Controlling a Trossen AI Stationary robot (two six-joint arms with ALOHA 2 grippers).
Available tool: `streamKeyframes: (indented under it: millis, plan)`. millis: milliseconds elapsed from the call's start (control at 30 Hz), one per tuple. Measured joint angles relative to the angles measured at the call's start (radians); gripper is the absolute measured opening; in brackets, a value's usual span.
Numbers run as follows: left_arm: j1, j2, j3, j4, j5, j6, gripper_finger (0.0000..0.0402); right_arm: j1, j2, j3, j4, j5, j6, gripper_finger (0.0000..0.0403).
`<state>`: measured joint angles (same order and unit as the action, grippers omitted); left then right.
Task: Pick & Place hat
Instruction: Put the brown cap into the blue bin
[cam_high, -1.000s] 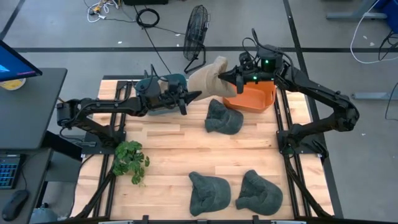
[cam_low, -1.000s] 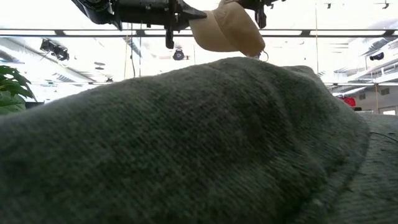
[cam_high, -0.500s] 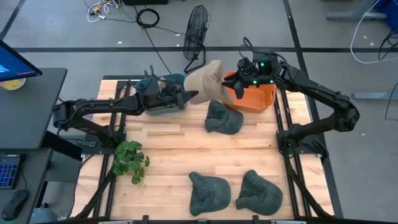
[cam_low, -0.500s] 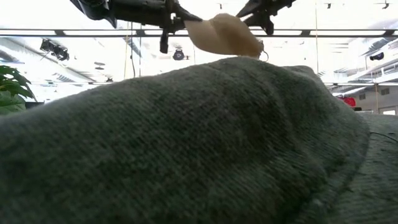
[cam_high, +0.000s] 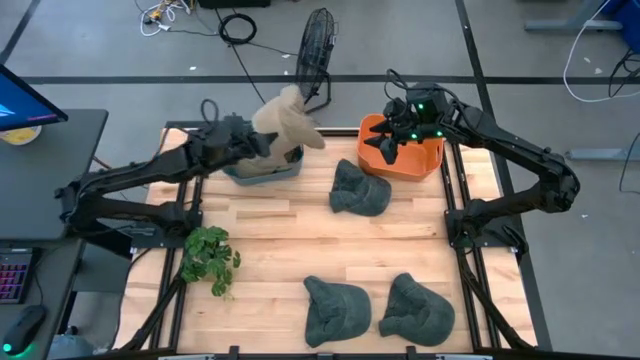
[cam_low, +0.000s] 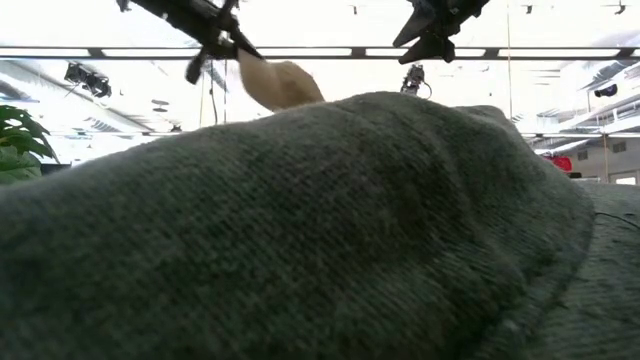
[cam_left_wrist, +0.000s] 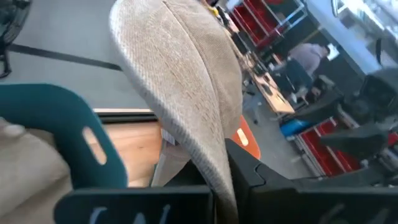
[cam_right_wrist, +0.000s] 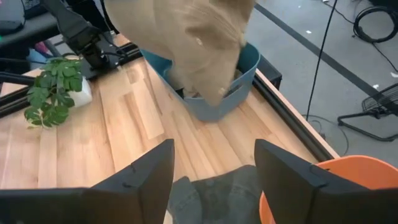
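Observation:
A beige hat (cam_high: 285, 117) hangs in the air over the teal bin (cam_high: 264, 166) at the table's far left, with my left gripper (cam_high: 263, 141) shut on it. The left wrist view shows the hat (cam_left_wrist: 180, 87) rising from my left gripper (cam_left_wrist: 221, 182), with the teal bin (cam_left_wrist: 62, 134) below. My right gripper (cam_high: 392, 141) stands open above the orange bin (cam_high: 410, 158), well apart from the hat (cam_right_wrist: 186, 37); nothing is between its fingers (cam_right_wrist: 214, 171). Three dark green hats lie on the table, one (cam_high: 358, 188) beside the orange bin. My left gripper pinches the beige hat's edge (cam_left_wrist: 219, 163) between its two fingers. The fingers come roughly level from the table's left side. The hat is lifted clear of the table, above the teal bin, its crown reaching out past the fingertips.
Two green hats (cam_high: 335, 310) (cam_high: 416, 310) lie near the front edge; one fills the low view's foreground (cam_low: 300, 240). A small plant (cam_high: 208, 255) stands at the left. The teal bin holds something pale (cam_left_wrist: 25, 155). A fan (cam_high: 314, 50) stands beyond the table.
My right gripper has opened and let go of the beige hat, staying above the orange bin and tipping down. My left gripper has kept hold, rolled, and carried the hat toward the table's left edge, over the teal bin.

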<state>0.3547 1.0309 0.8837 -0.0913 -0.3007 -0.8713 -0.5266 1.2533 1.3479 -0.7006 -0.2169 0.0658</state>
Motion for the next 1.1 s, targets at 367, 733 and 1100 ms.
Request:
streamKeyframes:
  millis: [367, 733, 1100]
  plan:
    - [0.036, -0.118, -0.002, -0.563, -0.033, -0.191, 0.0011, 0.0, 0.0, 0.0, 0.003, -0.001, -0.003, 0.0215]
    - [0.13, -0.021, -0.219, -0.158, 0.079, -0.157, 0.0013, 0.0, 0.0, 0.0, 0.006, -0.003, 0.029, 0.0214]
    - [0.177, 0.023, -0.301, -0.145, 0.137, -0.158, 0.0088, 0.0, 0.0, 0.0, 0.004, -0.012, 0.03, 0.0214]
